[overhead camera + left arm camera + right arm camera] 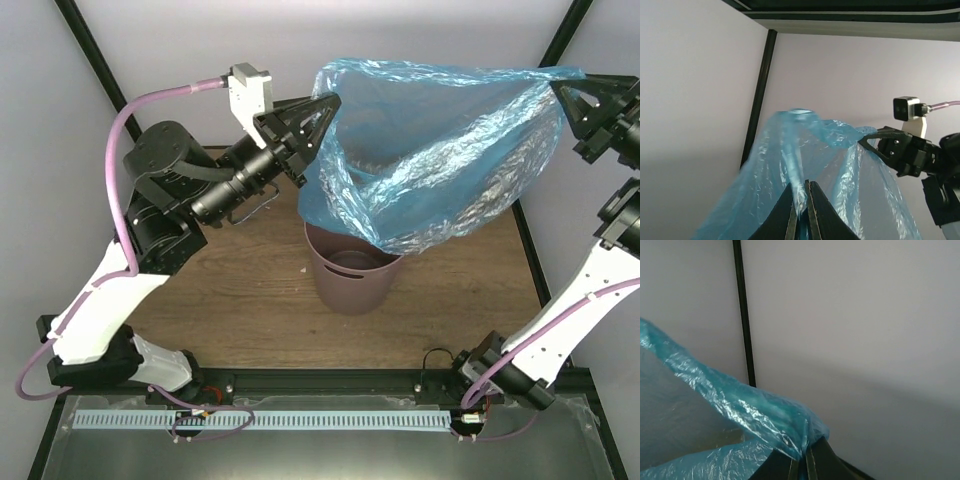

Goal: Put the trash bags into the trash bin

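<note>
While I hold the bag (430,150) spread high between both arms, the top view shows its lowest fold hanging over the far rim of the bin (350,275) on the table (250,290). My left pincer (322,100) and right pincer (562,88) each clamp a corner of the bag. The left wrist view shows film nipped between closed fingers. The right wrist view shows the same tight pinch. I judge both corners should draw together and descend evenly over the bin's mouth, so the slack gathers inside rather than spilling outside.
</note>
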Motion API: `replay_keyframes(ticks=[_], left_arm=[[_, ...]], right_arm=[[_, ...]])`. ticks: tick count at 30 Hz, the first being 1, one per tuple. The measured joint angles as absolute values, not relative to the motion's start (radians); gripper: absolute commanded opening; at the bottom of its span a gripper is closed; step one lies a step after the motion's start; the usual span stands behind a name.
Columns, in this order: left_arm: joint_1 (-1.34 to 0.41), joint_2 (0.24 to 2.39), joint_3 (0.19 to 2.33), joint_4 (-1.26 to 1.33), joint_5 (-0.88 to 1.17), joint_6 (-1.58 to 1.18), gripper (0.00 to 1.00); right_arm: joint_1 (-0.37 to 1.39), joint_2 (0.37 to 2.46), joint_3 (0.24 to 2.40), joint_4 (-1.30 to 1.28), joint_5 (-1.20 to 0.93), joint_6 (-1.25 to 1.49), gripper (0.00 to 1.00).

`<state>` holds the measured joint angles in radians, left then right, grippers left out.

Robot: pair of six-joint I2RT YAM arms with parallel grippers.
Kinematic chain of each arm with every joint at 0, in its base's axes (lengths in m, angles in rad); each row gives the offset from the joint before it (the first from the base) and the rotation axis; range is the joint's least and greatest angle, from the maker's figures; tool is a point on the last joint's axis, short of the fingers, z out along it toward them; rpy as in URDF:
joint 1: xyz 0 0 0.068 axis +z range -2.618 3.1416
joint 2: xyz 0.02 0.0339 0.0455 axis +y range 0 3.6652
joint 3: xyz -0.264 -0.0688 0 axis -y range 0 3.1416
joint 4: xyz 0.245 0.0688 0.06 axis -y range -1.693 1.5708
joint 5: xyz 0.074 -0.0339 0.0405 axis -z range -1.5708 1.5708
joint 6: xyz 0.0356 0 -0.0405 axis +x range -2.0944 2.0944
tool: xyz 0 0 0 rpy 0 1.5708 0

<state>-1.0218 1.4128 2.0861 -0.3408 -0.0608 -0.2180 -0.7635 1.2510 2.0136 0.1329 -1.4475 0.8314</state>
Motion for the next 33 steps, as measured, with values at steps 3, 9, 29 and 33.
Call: replay_keyframes(ticks=[3, 9, 29, 33], left_arm=[[-1.022, 1.424, 2.086, -0.355, -0.081, -0.211, 0.04], [-1.022, 1.457, 2.086, -0.388, -0.139, -0.194, 0.04], [-1.022, 1.338, 1.921, -0.405, -0.496, -0.13, 0.04], [-1.021, 1.319, 1.92, -0.398, -0.555, -0.109, 0.04]], right_arm=[[-0.736, 1.298, 2.019, 0.037, -1.436, 0.78, 0.01], [-0.537, 1.416, 2.118, -0.257, -1.343, 0.557, 0.01], [-0.013, 1.425, 2.09, -0.439, -1.143, 0.29, 0.01], [0.052, 1.438, 2.059, -0.445, -1.105, 0.25, 0.01]])
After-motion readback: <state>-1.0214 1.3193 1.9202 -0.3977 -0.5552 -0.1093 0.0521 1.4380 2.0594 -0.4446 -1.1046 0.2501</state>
